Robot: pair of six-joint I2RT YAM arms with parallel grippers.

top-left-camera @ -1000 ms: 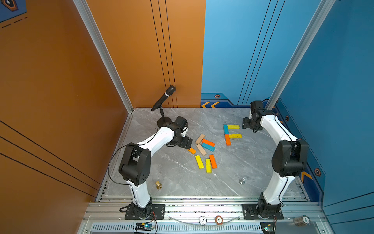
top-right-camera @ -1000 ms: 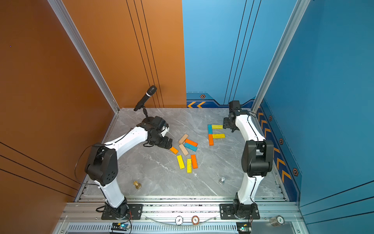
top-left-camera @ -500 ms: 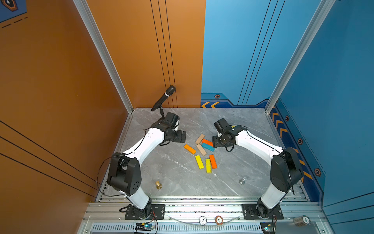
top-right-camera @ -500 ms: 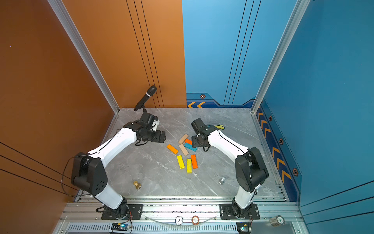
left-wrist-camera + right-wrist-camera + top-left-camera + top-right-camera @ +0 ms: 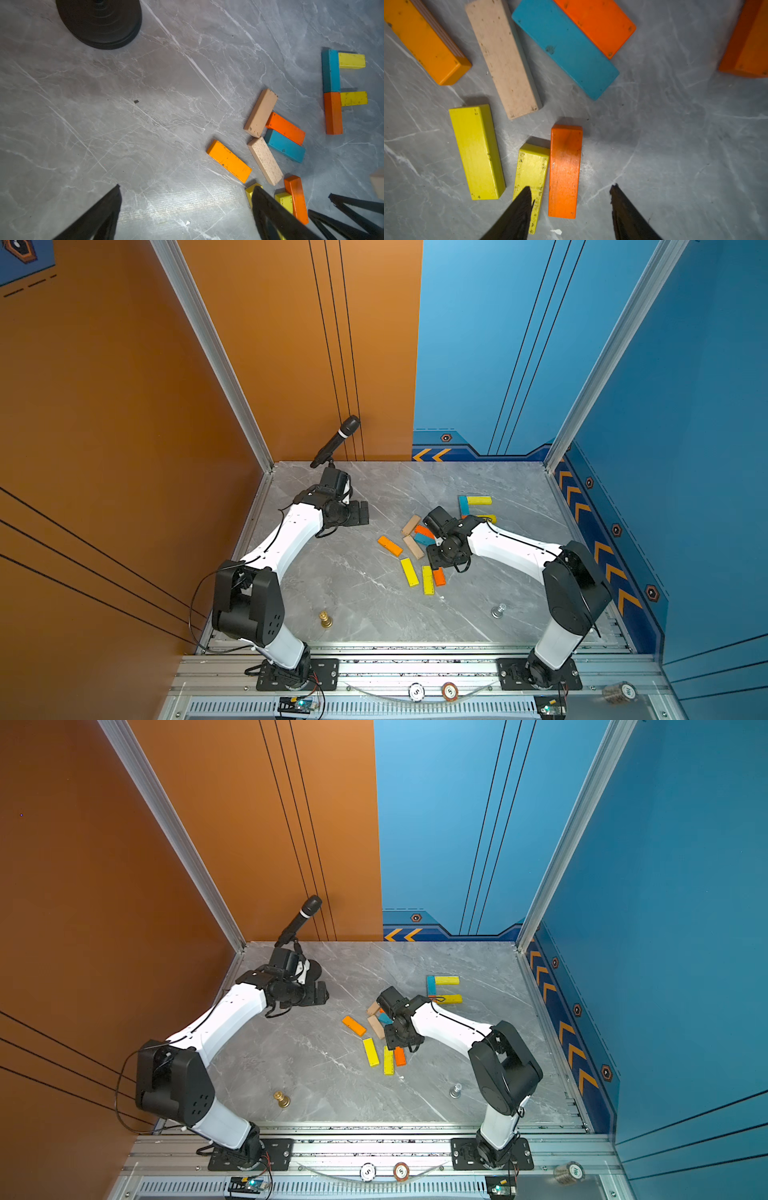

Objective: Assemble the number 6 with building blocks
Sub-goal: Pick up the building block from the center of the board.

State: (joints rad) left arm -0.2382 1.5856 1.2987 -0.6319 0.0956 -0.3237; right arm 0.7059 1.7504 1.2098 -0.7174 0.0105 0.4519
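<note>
The right gripper (image 5: 570, 187) stands open over the loose building blocks (image 5: 413, 546). Its 2 black, tapered fingers (image 5: 519, 207) are spread apart, and a reddish-orange block (image 5: 564, 170) lies between them with a gap left to each finger, so nothing is gripped.

Every block is shaped as a flat rectangular plank with square edges, and the matt paint is scuffed and dark-flecked at the corners. A narrow yellow block (image 5: 532, 164) is seen touching 1 long side of the reddish-orange block, and a wider yellow block (image 5: 477, 151) lies flat just beyond it. Near the far end of the reddish-orange block are found a pale bare-wood block (image 5: 502, 58) with a speckled, grainy face, a blue block (image 5: 564, 47) and an amber block (image 5: 425, 39) whose side shows plywood layers.

Well apart from the reddish-orange block, 4 blocks are set edge to edge. A second blue block (image 5: 330, 70) and an orange block (image 5: 333, 113) lie end to end, and 2 short-looking yellow blocks (image 5: 351, 60) jut out from them at right angles.

The left gripper (image 5: 187, 186) is spread wide and empty, also well apart from the reddish-orange block, above the table (image 5: 332, 572). The table is a glossy grey slab patterned like marble with white veins.
</note>
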